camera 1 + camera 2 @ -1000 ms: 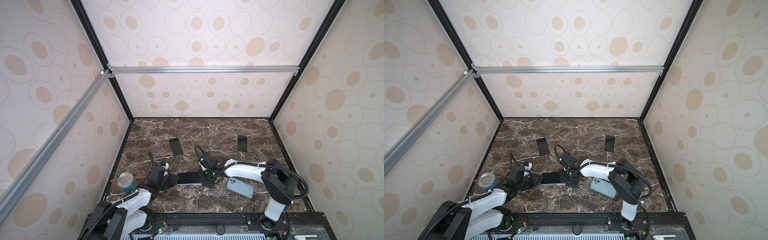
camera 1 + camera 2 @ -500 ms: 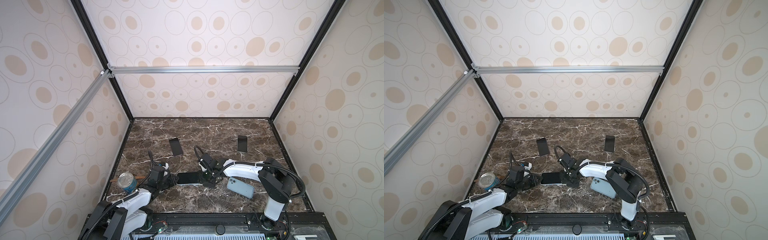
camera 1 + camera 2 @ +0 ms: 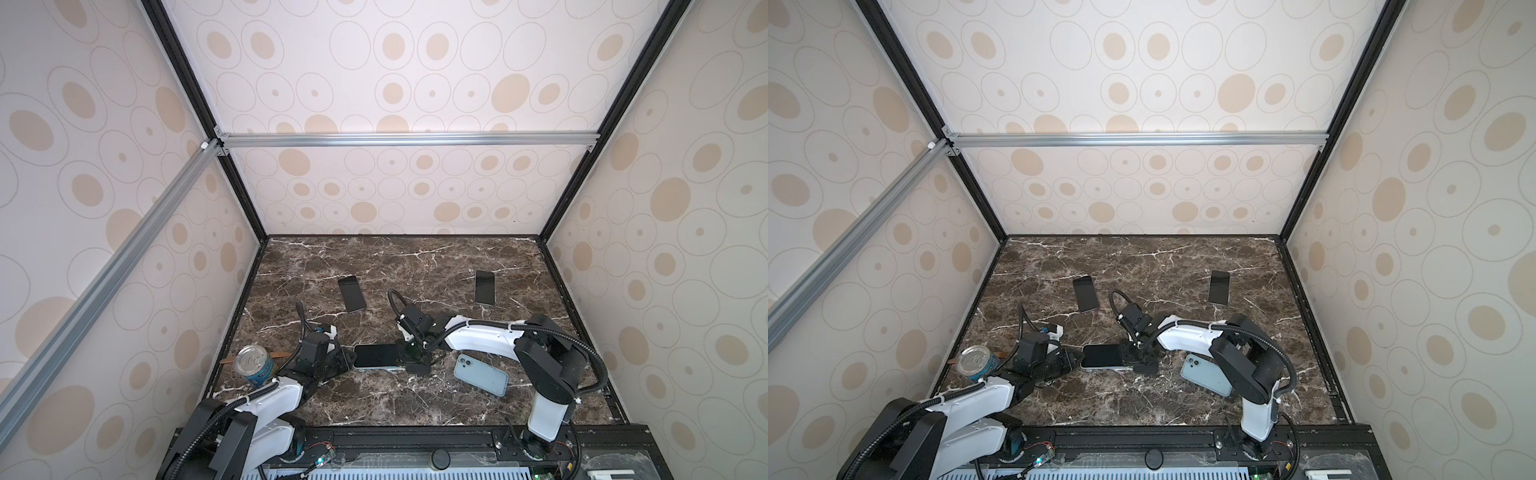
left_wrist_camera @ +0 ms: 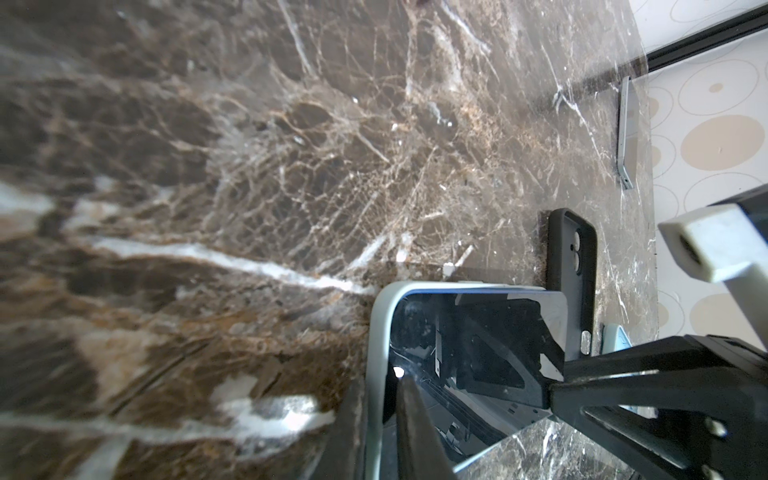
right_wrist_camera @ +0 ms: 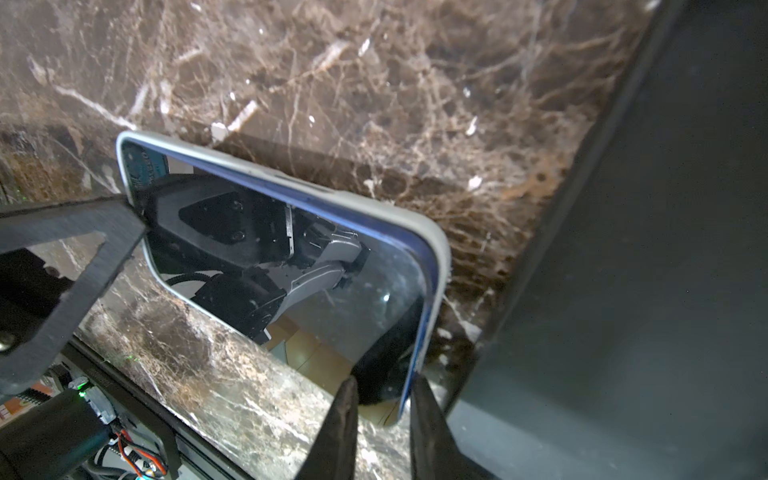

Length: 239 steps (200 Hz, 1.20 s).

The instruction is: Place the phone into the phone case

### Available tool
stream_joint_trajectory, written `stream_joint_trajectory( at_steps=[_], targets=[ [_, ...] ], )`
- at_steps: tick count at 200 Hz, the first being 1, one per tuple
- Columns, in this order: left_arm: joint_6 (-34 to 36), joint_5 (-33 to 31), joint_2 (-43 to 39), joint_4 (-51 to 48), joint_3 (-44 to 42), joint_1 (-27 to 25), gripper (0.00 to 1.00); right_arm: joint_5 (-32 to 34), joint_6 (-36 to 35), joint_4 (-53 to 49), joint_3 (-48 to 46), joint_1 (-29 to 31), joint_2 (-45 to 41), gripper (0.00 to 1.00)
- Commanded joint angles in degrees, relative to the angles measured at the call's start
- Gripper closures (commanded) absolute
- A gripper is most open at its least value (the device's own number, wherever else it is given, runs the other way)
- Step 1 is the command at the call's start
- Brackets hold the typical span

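At opposite ends, L pincer (image 4: 380, 424) & R pincer (image 5: 384, 415) closing on dark-screened blue phone (image 3: 376, 355) w/ pale mint rubber case (image 4: 376, 332), prob. seating corners.

bright, even light in both top views, with faint shadows and walls (image 3: 104, 124) bowed by a wide lens. wrist views are dimmer: the near marble (image 4: 104, 332) is blurred, the phone (image 5: 291, 257) screen mirrors glare, and a dark shape (image 5: 665, 249) sits out of focus in the right wrist view.

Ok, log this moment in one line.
left gripper: closing on phone end | right gripper: closing on other end | phone: in pale case | black case: lying by right gripper
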Motion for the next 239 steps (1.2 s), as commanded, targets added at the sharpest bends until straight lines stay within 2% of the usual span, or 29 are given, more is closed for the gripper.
stream_joint_trajectory(
  at_steps=[1, 32, 69, 148, 239],
  targets=[
    [-0.4, 2.7, 0.9, -2.5, -0.8, -1.3, 0.86, -0.6, -2.2, 0.4, 0.4, 1.5, 3.8, 0.82],
    [-0.5, -0.1, -0.7, -4.4, -1.6, -1.3, 0.9, 1.8, -5.1, -4.3, 2.3, 1.5, 4.2, 0.83],
    [-1.0, -2.4, -2.7, -5.0, -2.5, -1.3, 0.9, 2.5, -6.3, -4.7, 3.0, 1.6, 5.2, 0.84],
    [-0.9, -0.9, -0.1, -3.3, -2.9, -1.3, 0.9, 4.5, -7.6, -8.5, 4.4, 3.4, 11.8, 0.87],
    [-0.8, -2.0, -1.6, -4.0, -2.9, -1.3, 0.9, 6.3, -9.1, -9.4, 5.1, 3.8, 18.0, 0.86]
  ],
)
